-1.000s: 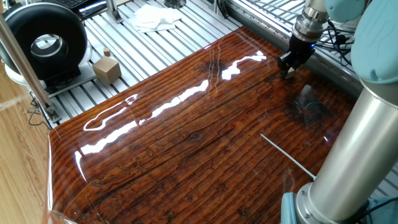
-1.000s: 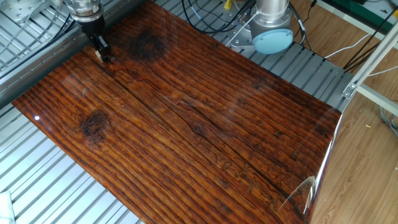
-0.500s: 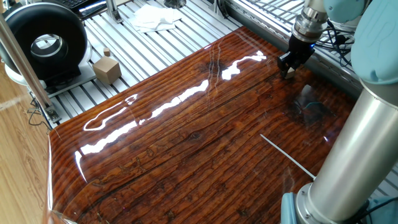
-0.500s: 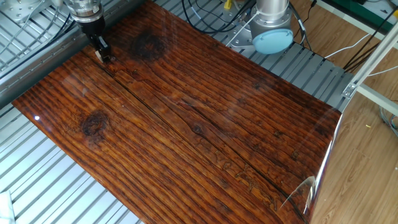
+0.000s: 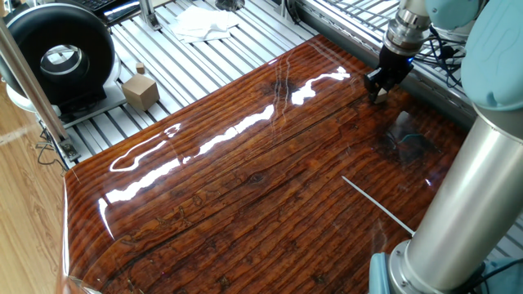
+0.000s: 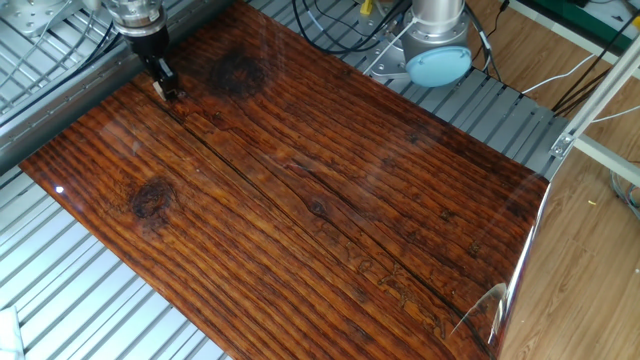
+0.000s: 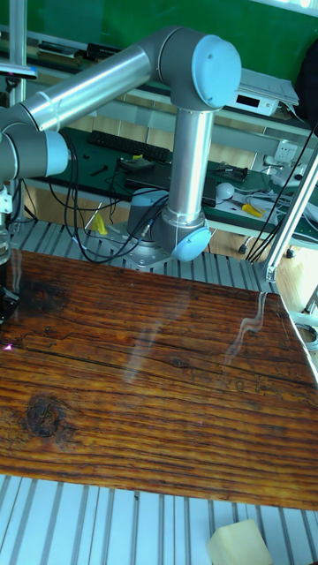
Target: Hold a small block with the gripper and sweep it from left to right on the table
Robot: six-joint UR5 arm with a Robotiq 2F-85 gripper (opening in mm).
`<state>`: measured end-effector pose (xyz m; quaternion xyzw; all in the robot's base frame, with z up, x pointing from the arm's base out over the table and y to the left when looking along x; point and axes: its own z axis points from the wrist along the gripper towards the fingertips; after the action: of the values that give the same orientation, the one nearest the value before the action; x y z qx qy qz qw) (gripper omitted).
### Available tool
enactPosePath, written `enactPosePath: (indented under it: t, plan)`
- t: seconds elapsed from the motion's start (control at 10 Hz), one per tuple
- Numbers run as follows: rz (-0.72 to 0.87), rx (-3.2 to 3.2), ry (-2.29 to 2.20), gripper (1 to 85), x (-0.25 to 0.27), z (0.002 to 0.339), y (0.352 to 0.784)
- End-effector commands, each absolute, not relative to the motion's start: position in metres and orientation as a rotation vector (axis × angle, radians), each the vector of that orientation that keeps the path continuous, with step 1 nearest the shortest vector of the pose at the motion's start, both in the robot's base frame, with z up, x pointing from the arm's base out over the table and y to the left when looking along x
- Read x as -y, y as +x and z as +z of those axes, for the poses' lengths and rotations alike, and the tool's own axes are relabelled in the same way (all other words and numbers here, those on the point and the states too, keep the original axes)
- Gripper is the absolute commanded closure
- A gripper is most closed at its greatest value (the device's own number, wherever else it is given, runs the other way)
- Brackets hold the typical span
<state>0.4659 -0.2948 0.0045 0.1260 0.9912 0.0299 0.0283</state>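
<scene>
My black gripper (image 5: 380, 92) stands near the middle of the far right edge of the glossy reddish-brown table (image 5: 245, 188), fingertips down at the surface. It is shut on the small block (image 5: 382, 98), a tiny pale tan cube that peeks out between the fingertips. In the other fixed view the gripper (image 6: 165, 86) is near the middle of the table's (image 6: 330, 210) upper left edge, with the block (image 6: 159, 89) as a pale speck at its tips. In the tall fixed view the gripper (image 7: 7, 305) is cut by the left edge and the block is hidden.
A larger tan cube with a separate small block by it, a black round device (image 5: 61, 53) and a white cloth (image 5: 204, 23) lie on the slatted aluminium frame (image 5: 237, 45) beside the table. The arm's base (image 6: 437, 50) and cables (image 6: 330, 30) stand behind the table.
</scene>
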Motion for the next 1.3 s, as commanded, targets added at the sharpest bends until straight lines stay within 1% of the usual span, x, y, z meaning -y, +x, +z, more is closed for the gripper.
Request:
enactPosePath:
  t: [0.0, 1.2]
  plan:
    - [0.119, -3.047, 0.404, 84.7, 0.2923, 0.0056, 0.4693]
    - [0.146, -3.030, 0.434, 84.7, 0.2851, 0.0058, 0.4735]
